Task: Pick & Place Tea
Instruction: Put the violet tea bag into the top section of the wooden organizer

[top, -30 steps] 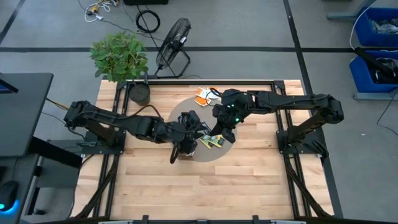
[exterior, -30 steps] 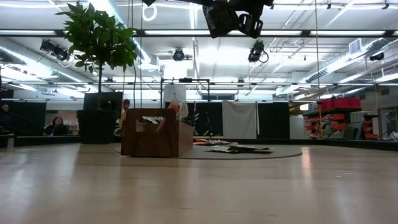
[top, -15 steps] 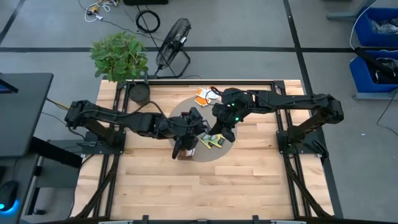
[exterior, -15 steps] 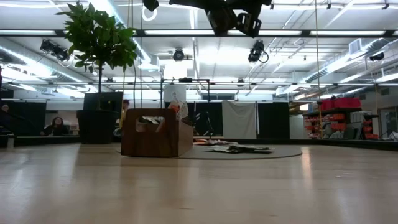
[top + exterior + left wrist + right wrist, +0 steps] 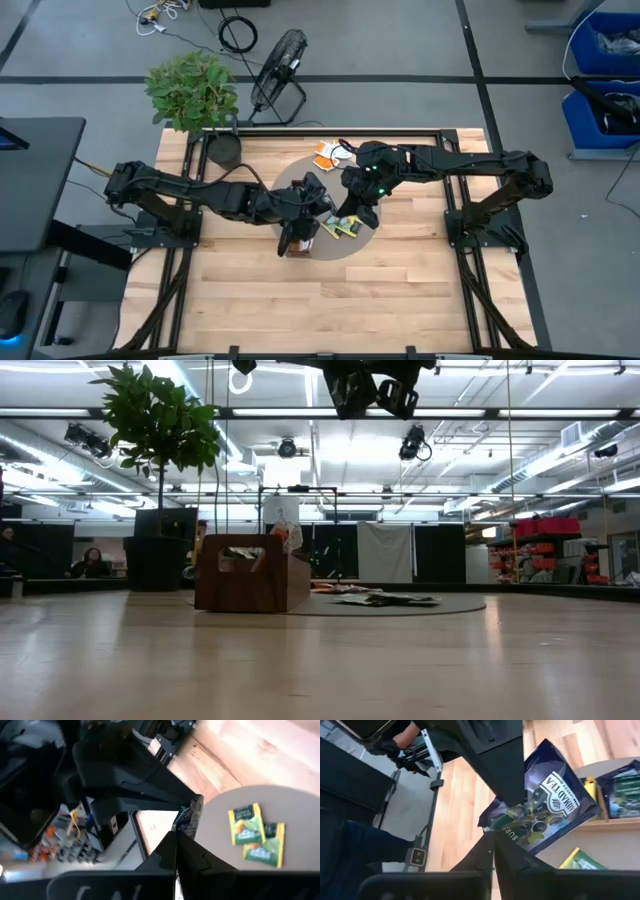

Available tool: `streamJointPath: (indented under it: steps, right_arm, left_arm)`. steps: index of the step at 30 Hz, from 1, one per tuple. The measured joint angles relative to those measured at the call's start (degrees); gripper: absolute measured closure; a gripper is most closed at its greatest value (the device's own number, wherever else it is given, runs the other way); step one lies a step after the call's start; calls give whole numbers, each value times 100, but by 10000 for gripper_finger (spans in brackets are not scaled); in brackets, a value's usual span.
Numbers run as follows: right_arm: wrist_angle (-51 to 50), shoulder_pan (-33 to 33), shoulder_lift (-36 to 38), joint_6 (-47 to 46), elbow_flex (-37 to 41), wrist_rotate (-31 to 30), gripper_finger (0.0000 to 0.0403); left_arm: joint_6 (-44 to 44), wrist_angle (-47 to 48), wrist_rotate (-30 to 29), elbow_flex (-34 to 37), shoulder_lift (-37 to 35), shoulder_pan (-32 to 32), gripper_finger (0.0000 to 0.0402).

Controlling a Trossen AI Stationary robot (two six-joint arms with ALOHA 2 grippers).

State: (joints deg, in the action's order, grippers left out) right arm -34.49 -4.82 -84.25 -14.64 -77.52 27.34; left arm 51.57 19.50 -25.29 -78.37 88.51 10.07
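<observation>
A dark blue tea sachet (image 5: 550, 795) hangs in the air between my two grippers, above the round grey mat (image 5: 352, 245). My left gripper (image 5: 176, 851) and my right gripper (image 5: 492, 851) are both shut on it; they meet over the mat (image 5: 335, 203). The brown wooden tray (image 5: 298, 238) stands on the mat's left part with several sachets on edge inside it (image 5: 620, 795). Yellow-green sachets (image 5: 245, 822) lie flat on the mat. Orange-and-white sachets (image 5: 327, 152) lie at the mat's far edge. My left gripper pinches one edge of the sachet (image 5: 520, 805) between its two fingers (image 5: 512, 775), coming from the table's left. From its own wrist the sachet shows edge-on (image 5: 189, 819). It hangs clear of the mat. My right gripper pinches the opposite edge of the sachet, near a corner (image 5: 504, 834), between its two fingers, slanting down from the table's right. The sachet stands out past the fingertips, tilted, its printed face toward the wrist camera, clear of mat and tray.
A potted plant (image 5: 193, 95) stands at the table's far left corner, and a floor fan (image 5: 277, 70) is behind the table. Bare wood (image 5: 330, 300) covers the table's near half. In the low view, people sit far back in the room (image 5: 90, 563).
My left gripper has shut on the dark blue sachet that my right gripper holds up. Both arms have stayed where they were, and the sachet has stayed clear of the mat.
</observation>
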Motion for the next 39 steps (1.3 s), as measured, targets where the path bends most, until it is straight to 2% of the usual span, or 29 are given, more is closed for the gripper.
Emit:
streamJointPath:
  steps: [9,15,21,28,30,35,39]
  right_arm:
    - [-82,-72,336,-90,0,224,307]
    - [-99,-226,795,-206,0,230,266]
    - [-79,-299,1125,-416,-7,225,245]
    - [335,-299,1107,-889,-7,375,234]
    - [546,-299,1105,-874,-7,395,230]
    - [895,-257,1108,-451,-7,151,225]
    - [914,-68,1106,7,-6,-266,225]
  left_arm:
    - [-1449,-69,-75,0,-18,17,400]
    - [-2289,-312,228,2,-286,37,401]
    - [-2835,-980,1090,2,-735,38,401]
    - [-2820,-1905,1866,-5,-969,101,401]
    - [-2871,-1976,1840,-2,-989,145,401]
    - [-3724,-2263,1449,4,-988,146,401]
    - [-4240,-2841,745,2,-1001,145,401]
